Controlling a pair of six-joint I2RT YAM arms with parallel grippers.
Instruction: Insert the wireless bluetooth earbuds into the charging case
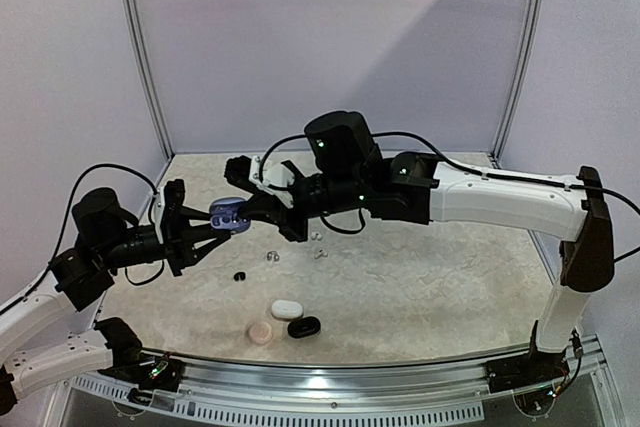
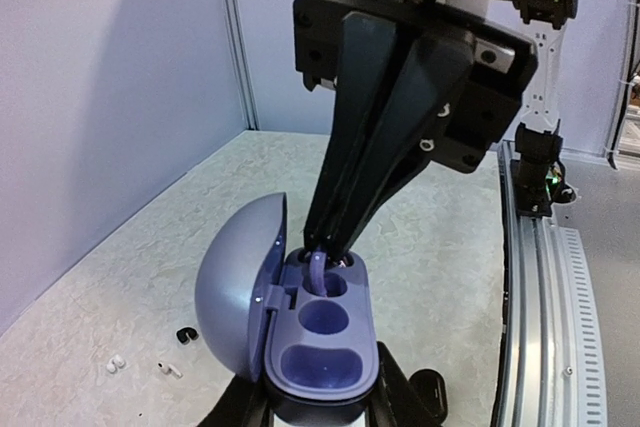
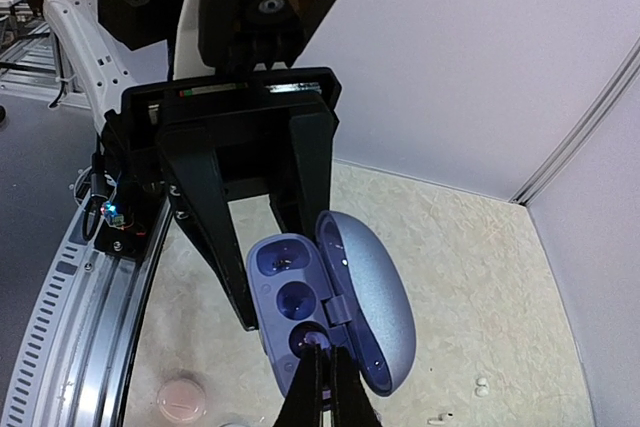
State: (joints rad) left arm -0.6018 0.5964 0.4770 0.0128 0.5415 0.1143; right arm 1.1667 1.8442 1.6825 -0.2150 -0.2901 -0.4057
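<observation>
My left claw is clamped on the base of the open purple case, held above the bench, its lid swung out to 9 o'clock in the left wrist view. My right claw is pinched narrow on a purple earbud at the case's 12 o'clock well. From above, loose earbuds lie between 4 and 6 o'clock of the case, with three other cases beyond them at 5 o'clock.
</observation>
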